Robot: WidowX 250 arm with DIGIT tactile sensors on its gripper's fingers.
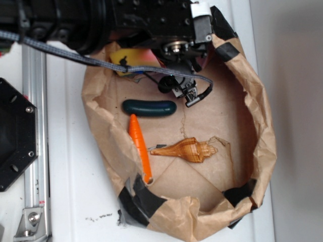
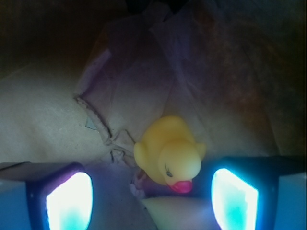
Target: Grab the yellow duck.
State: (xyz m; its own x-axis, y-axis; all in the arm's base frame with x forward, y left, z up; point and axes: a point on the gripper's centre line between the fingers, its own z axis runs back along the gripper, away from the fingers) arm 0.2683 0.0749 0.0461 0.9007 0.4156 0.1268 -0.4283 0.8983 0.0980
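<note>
While the arm hangs over the far end of the brown paper nest (image 1: pixel 262 151), the gripper (image 2: pixel 151 196) stands open, its two glowing pads (image 2: pixel 69 201) spread wide apart. Seen from the wrist, the yellow duck (image 2: pixel 168 151) sits on crumpled paper between the pads, nearer the right one, touching neither, its pink-red beak (image 2: pixel 181 186) pointing toward the camera. Just below the duck shows a pale rounded edge I cannot identify. From the exterior view the duck is hidden under the arm; a dark green cucumber (image 1: pixel 149 107), an orange carrot (image 1: pixel 139 146) and a striped conch shell (image 1: pixel 185 149) lie on the paper floor.
</note>
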